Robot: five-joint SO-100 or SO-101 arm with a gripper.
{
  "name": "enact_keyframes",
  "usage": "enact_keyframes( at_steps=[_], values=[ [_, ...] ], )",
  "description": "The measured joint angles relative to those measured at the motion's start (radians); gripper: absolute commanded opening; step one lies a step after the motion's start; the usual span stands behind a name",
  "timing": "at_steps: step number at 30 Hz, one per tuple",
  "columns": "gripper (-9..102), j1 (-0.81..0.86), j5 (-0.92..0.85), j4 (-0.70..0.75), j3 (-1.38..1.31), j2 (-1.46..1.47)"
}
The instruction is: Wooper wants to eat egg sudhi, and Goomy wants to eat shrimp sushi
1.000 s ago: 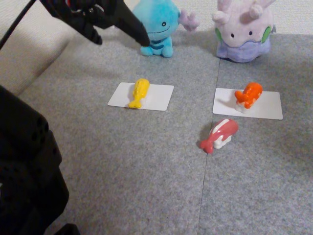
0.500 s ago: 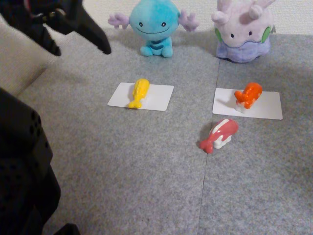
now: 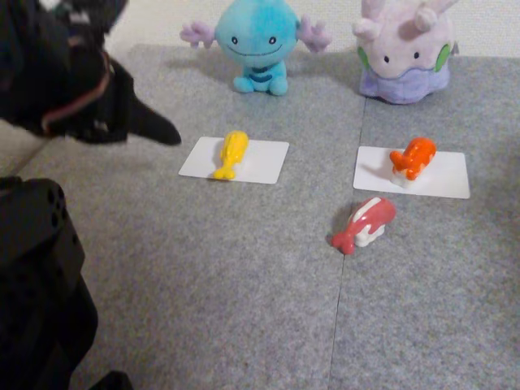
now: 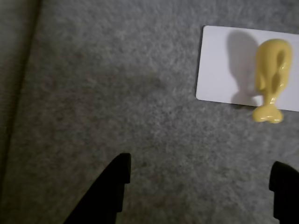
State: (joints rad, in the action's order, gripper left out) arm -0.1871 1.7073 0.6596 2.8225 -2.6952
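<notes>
Gripper [image 4: 198,179] at bottom of wrist view, jaws spread wide, holding nothing, over bare grey carpet [image 4: 117,93]. Egg sudhi [image 4: 272,77] sits on white card [image 4: 219,65] at upper right, well apart from the fingertips [image 4: 119,175].

Fixed view: high front, angled down across grey carpet [image 3: 244,284] toward plush toys. Wrist view: close, slanted down. Shared: egg sudhi [image 3: 233,153] [image 4: 271,77] on white card [image 3: 264,162] [image 4: 224,65].

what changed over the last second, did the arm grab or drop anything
Only the arm moved: in the fixed view the gripper swung from in front of Wooper leftward and down toward the near side, ending left of the egg sushi. It took hold of nothing. Both plushes, the shrimp sushi, the red sushi and both white cards stayed put.
</notes>
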Motion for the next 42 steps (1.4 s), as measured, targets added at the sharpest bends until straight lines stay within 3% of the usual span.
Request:
enact_keyframes(
  at_steps=[8, 42],
  values=[
    [35, -0.006, -0.009, -0.193, 0.19, -0.014],
    [35, -0.006, -0.006, -0.206, 0.196, -0.014]
  ],
)
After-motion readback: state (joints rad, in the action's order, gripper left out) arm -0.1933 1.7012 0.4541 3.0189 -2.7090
